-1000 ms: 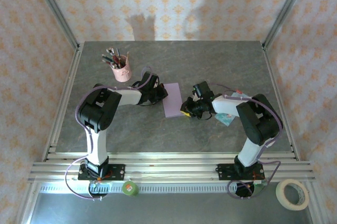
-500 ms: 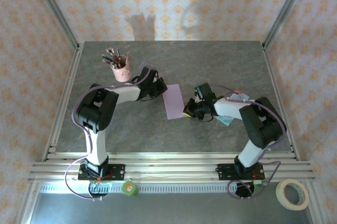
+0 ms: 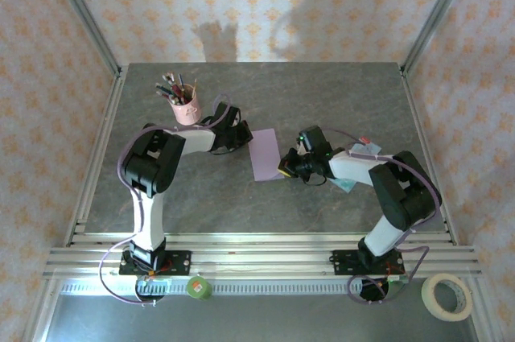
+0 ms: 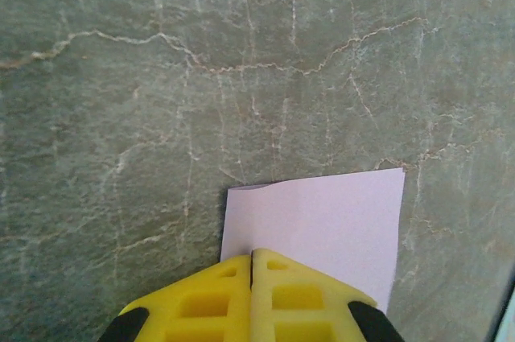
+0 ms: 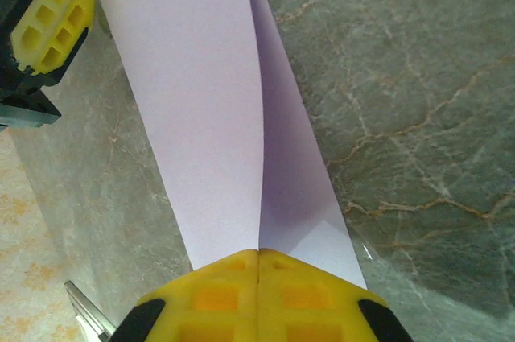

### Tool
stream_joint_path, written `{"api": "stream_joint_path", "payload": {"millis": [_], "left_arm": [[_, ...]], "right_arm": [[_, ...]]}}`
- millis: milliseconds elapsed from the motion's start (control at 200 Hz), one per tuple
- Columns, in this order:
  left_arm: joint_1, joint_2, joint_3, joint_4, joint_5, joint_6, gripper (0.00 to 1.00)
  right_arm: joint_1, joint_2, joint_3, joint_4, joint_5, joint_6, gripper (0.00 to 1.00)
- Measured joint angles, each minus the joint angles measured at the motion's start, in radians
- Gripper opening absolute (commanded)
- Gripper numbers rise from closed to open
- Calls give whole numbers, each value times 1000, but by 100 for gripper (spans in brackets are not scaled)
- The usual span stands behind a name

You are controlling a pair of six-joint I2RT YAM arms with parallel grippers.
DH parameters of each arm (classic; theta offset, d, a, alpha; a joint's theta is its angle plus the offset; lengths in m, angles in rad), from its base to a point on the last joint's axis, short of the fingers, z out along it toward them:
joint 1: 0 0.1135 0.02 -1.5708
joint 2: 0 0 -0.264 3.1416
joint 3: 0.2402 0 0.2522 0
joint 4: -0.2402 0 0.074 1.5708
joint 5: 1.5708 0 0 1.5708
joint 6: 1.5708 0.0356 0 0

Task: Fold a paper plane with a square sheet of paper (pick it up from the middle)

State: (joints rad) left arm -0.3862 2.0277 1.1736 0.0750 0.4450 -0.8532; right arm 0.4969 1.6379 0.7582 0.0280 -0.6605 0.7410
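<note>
**A:** Where is the square sheet of paper [image 3: 265, 157]?

**B:** It is doubled over into a long lilac strip of two layers. It stretches between the two claws, over the grey table [image 3: 338, 100].

**A:** And the claws themselves?

**B:** The right claw [image 3: 283, 170] is pinched tight on one end of the strip. The left claw [image 3: 246, 142] is pinched on the opposite end, facing it. A pink pen cup [image 3: 187, 109] stands behind the left claw.

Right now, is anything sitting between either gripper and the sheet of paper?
Nothing visible. The left gripper and right gripper each have their jaws shut on the lilac paper, at opposite ends, with it doubled over between them. The pen cup and the teal packet stand clear of it.
</note>
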Motion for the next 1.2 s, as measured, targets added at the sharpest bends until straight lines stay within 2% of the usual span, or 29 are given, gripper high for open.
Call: {"api": "stream_joint_path", "payload": {"millis": [250, 440, 786, 1201], "left_arm": [[0, 12, 11, 4, 18, 11, 3], [-1, 17, 13, 9, 25, 18, 3], [-8, 25, 17, 24, 43, 17, 3], [-8, 28, 17, 29, 49, 17, 3]], "right_arm": [[18, 9, 16, 56, -49, 0, 0], [43, 84, 77, 121, -74, 11, 0], [57, 188, 123, 214, -61, 62, 0], [57, 240, 156, 219, -7, 68, 0]]}}
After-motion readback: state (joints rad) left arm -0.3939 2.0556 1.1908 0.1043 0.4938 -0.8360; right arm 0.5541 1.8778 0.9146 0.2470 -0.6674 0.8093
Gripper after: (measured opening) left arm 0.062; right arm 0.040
